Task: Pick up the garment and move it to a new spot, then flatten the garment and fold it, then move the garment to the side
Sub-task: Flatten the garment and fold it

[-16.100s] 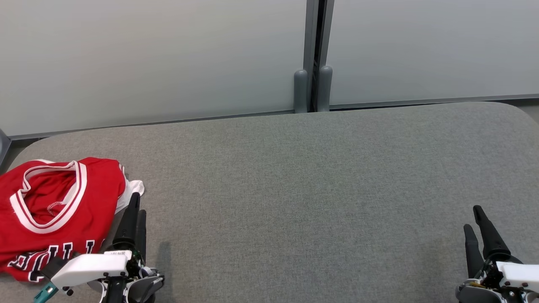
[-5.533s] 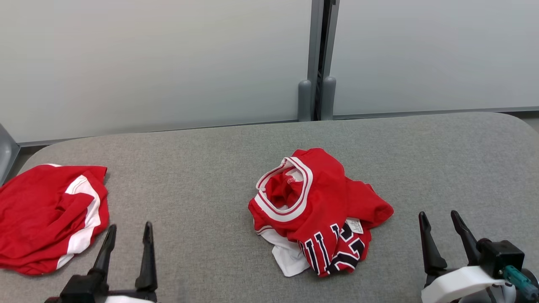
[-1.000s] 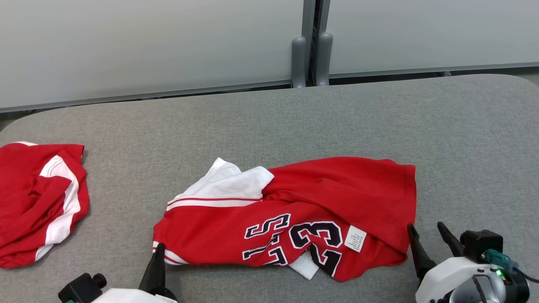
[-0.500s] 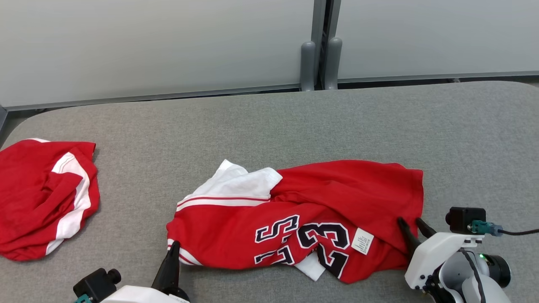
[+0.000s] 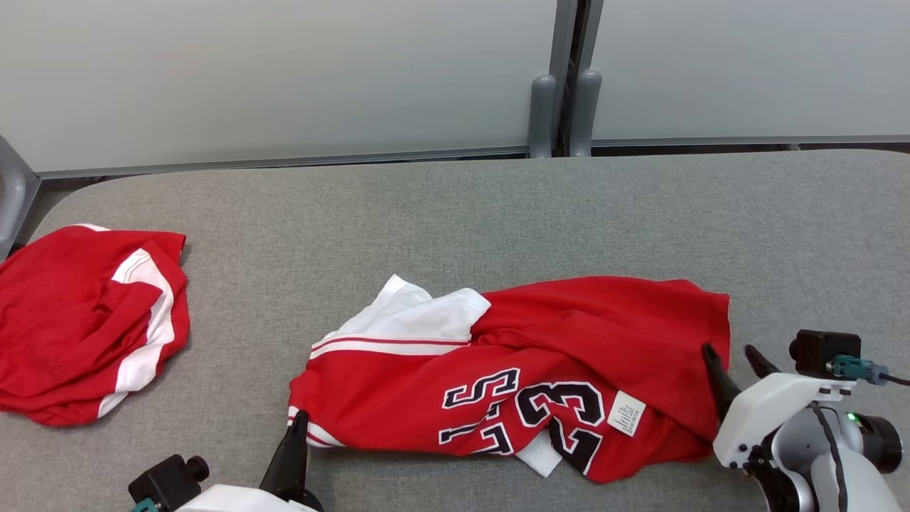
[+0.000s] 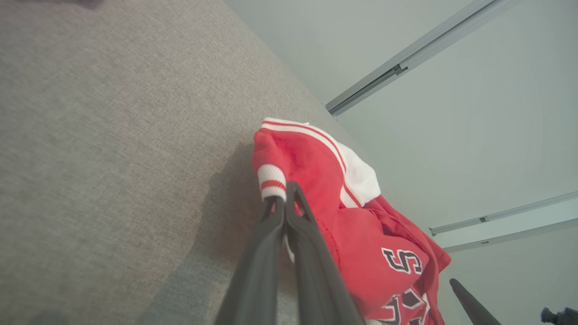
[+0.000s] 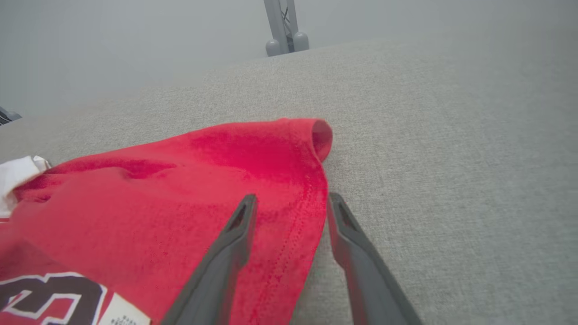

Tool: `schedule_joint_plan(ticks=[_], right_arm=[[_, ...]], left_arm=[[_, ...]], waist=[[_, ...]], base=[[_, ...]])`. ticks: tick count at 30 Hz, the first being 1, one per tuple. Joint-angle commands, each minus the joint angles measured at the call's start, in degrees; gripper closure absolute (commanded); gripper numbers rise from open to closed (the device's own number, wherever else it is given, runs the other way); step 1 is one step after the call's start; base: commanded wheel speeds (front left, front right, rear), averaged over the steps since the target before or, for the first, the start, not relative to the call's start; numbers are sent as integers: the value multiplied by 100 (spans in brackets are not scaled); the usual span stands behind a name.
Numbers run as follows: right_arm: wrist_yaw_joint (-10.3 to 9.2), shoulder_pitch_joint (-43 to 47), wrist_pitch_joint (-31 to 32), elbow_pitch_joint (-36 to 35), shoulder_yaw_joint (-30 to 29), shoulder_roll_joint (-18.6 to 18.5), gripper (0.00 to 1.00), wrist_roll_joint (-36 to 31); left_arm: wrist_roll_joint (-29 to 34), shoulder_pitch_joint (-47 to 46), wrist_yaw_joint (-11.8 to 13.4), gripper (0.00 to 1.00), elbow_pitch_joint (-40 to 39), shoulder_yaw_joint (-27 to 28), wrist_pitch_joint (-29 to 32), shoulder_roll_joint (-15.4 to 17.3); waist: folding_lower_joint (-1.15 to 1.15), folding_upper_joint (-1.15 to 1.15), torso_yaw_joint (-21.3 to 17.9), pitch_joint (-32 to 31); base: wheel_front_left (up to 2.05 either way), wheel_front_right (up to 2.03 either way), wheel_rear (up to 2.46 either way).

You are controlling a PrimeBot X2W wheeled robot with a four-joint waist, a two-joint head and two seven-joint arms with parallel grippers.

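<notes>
The garment (image 5: 569,334), a red jersey with white trim and dark "23" lettering, lies stretched out and rumpled across the middle of the grey padded table (image 5: 441,213). My left gripper (image 5: 298,418) is at its near left corner. In the left wrist view the left gripper (image 6: 282,193) is shut on the striped hem of the garment (image 6: 356,225). My right gripper (image 5: 729,350) is at the right hem. In the right wrist view the right gripper (image 7: 292,199) straddles the hem edge of the garment (image 7: 180,189), one finger over the cloth and one over the table, jaws apart.
A second red-and-white garment (image 5: 85,320) lies bunched at the table's far left edge. Pale wall panels with a grey post (image 5: 561,107) run behind the table. Bare table surface lies behind the jersey and to its right.
The head camera has shifted. My right gripper has come forward over the jersey's right hem and its jaws have narrowed. The left gripper still holds the left corner.
</notes>
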Motion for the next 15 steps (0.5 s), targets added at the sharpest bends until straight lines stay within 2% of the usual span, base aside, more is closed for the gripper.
schedule_joint_plan(ticks=[1,5,11,14,15], right_arm=[[3,111,105,-86,-107,-42,0,-127],[3,98,286,-119,-256,-33,0,-311],[3,-34,823,121,-239,-39,0,112],[3,-138,807,252,-186,-40,0,241],[3,-173,752,274,-141,-38,53,239]], left_arm=[[16,-91,-23,100,-2,11,0,29],[23,-133,-40,100,-7,-20,17,11],[26,-241,-73,100,13,-56,37,-17],[42,-277,-89,100,37,-70,46,-19],[41,-282,-92,100,49,-75,48,-20]], waist=[[0,0,0,16],[0,0,20,69],[0,0,116,209],[0,0,161,258],[0,0,174,269]], base=[[0,0,0],[0,0,0],[0,0,0],[0,0,0],[0,0,0]])
